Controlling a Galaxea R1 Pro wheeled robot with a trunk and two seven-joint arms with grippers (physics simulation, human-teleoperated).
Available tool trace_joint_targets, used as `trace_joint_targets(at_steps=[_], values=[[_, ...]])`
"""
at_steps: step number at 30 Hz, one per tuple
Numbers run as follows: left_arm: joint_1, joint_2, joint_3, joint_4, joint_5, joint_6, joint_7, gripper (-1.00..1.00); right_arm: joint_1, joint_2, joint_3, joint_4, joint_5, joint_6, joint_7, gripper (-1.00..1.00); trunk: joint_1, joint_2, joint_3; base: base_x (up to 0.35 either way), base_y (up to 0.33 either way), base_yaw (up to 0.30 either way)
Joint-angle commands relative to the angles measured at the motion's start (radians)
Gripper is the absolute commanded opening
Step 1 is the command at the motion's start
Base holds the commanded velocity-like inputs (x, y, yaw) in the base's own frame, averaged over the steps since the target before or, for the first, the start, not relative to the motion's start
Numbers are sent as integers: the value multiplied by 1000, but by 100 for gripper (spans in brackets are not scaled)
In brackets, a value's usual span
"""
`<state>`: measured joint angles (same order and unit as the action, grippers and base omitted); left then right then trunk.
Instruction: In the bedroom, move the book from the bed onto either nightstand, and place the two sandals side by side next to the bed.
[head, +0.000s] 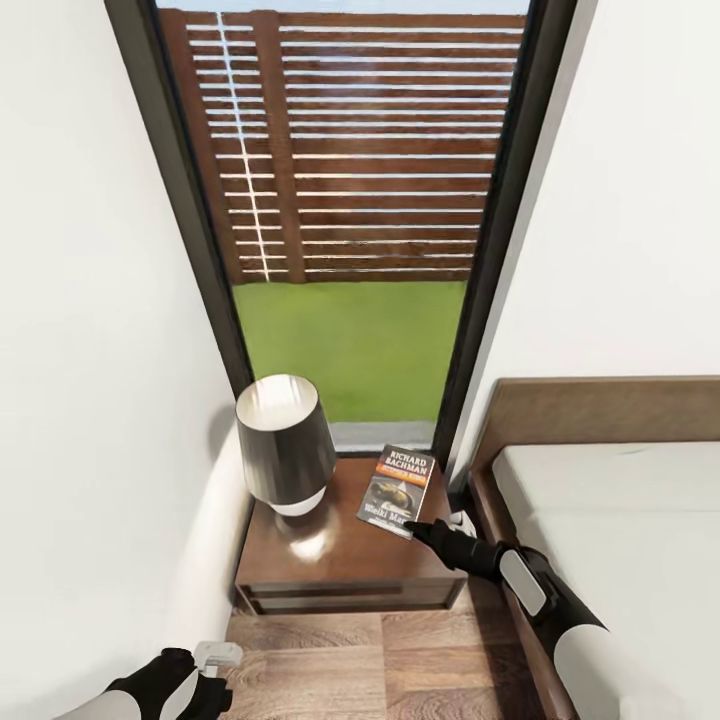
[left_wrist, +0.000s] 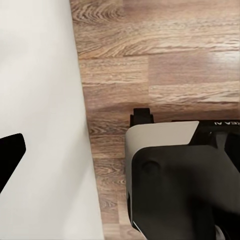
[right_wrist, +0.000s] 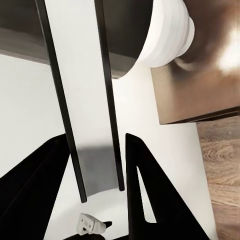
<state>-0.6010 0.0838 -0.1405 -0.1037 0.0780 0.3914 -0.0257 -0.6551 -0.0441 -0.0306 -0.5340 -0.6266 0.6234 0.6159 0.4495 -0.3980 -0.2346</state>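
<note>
Black right gripper (head: 418, 527): matte fingers clamped on the book's near edge
Book (head: 396, 489): thin dark paperback, orange band — tilted above the nightstand
Nightstand (head: 340, 570): glossy brown wood, square, beside the bed (head: 620, 500)
Lamp (head: 285, 445): dark tapered shade
Left gripper (head: 205, 672): low over plank floor (head: 400, 665) — jaw state unclear

So the nightstand (head: 345, 555) sits between the left wall and the bed (head: 610, 520), right below the window (head: 345, 200). On it: lamp (head: 285, 440) at the left; above it, book (head: 397, 490) at the far right corner, right gripper (head: 418, 527) at the book's near edge.
</note>
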Motion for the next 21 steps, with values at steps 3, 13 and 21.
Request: trace_joint_targets(at_steps=[3,13,21], values=[[0,1,-8,-2,8,5,-4,100,-2,0,-3,1,-2,7,1,-100,0,-2,-7,0,0,0],[0,-18,-16,-11,2,7,-6,100,-3,2,-3,3,-1,8,0,-100,0,-2,-23,0,0,0],[-12,-25,-21,-16,2,7,-6,100,-3,7,-3,2,-2,14,-1,-100,0,-2,-36,0,0,0]])
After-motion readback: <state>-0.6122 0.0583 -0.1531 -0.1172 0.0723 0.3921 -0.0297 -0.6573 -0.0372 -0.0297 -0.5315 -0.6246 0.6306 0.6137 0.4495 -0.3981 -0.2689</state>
